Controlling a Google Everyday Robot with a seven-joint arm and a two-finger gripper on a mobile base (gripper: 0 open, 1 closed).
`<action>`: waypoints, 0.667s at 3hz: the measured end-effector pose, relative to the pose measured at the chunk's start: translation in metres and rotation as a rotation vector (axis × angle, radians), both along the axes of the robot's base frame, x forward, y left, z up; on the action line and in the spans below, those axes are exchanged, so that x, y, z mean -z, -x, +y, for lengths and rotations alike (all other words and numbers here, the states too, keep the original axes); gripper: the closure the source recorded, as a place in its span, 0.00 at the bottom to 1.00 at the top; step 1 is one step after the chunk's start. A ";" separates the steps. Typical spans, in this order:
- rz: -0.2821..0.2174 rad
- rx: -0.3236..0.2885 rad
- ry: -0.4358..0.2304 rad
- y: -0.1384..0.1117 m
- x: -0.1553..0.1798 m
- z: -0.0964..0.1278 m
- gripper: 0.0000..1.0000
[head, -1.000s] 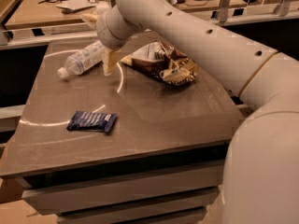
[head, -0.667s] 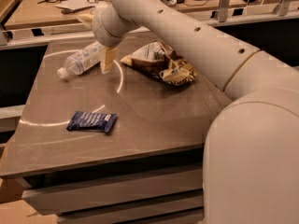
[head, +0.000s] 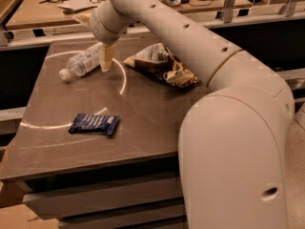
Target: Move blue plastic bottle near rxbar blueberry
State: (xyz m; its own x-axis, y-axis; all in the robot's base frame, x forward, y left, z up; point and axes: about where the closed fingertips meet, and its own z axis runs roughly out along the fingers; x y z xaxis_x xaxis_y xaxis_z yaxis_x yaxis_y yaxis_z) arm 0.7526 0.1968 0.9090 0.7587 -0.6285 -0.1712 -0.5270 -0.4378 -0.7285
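Observation:
The blue plastic bottle (head: 80,64), clear with a pale label and a white cap, lies on its side at the back left of the table, with its cap pointing to the front left. My gripper (head: 105,61) reaches down at the bottle's base end and hovers open above it. The rxbar blueberry (head: 94,124), a flat dark navy wrapper, lies near the table's front left, well apart from the bottle. My arm comes in from the right, across the back of the table.
A brown-and-cream chip bag (head: 164,66) lies at the back middle, to the right of the gripper. The dark table (head: 143,123) has a front edge below the bar. A cluttered wooden bench (head: 57,6) stands behind. My arm's bulk (head: 238,142) fills the right side.
My arm has swung leftward and its elbow now covers more of the right side. The gripper has shifted slightly left over the bottle's base end. The bottle and the bar have stayed in place.

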 end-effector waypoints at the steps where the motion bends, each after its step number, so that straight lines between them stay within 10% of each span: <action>1: 0.022 -0.027 0.029 -0.004 0.008 0.006 0.00; 2: 0.055 -0.057 0.051 -0.006 0.021 0.017 0.03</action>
